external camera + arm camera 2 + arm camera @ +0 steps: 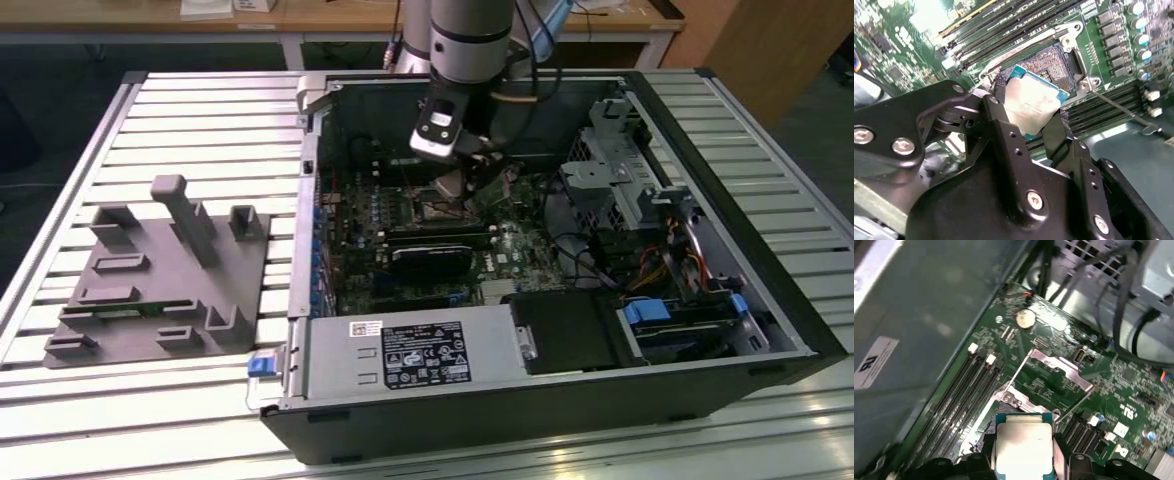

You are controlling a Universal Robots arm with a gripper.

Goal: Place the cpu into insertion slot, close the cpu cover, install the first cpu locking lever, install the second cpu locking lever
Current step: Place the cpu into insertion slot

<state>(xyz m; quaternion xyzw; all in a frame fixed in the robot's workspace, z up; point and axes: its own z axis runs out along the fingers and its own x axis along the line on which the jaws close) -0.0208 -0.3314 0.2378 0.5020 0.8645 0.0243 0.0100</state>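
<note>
Two black fingers of the gripper are clamped on the cpu, pinching it by opposite edges so that its pale metal face shows between them in both wrist views. You have it hanging just above the insertion slot, apart from it and not seated: the slot's dark centre is plain to see beyond the chip. In the exterior view the arm reaches down into the open computer case in the upper middle of the frame, with the case lying on the slatted worktop. The cpu cover looks folded back past the slot in the first wrist view, and a thin locking lever sticks out free beside the slot.

Judge the chip as very light, stiff and flat, so weight is no worry for you; grip is. Its edges are thin and smooth, which gives the fingers little purchase, and it could swivel or slip if squeezed unevenly. Its underside and the slot's contacts are probably the fragile parts, so the edges, where you hold it now, are the right place to take it; keep off both faces.
</note>
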